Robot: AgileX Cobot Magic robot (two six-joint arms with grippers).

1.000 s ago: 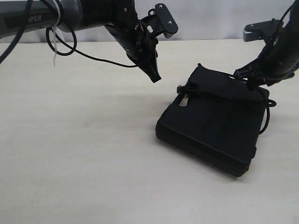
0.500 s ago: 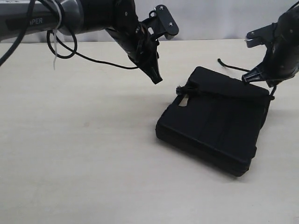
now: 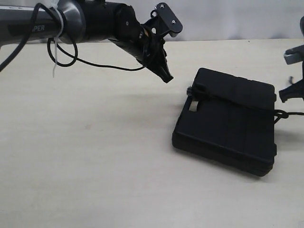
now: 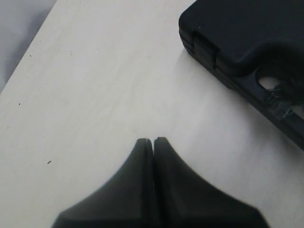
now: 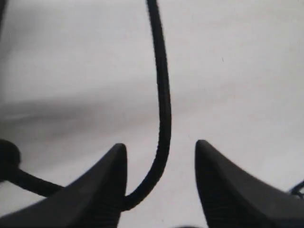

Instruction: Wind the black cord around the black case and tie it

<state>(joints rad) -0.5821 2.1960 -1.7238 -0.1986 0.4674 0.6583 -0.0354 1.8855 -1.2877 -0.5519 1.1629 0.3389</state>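
1. Left end effector [image 3: 166, 78]: fingers pressed together, gripping nothing, hanging above the surface [image 3: 95, 156].
2. Black case [image 3: 228, 123] lies on the surface ahead of the left end effector's tips and lower. It is near but apart, with its handle-slot end closest to them.
3. Right end effector [image 5: 161, 145]: fingers spread apart, clamped on nothing. It sits just beside the case's far corner.
4. Black cord [image 3: 281, 114] crosses the case's top from a knot at the handle-slot end to the edge nearest the right end effector, where it bunches on the surface.
5. Right wrist view: one cord strand runs between the spread fingers, touching one finger's inner face and clear of the other.
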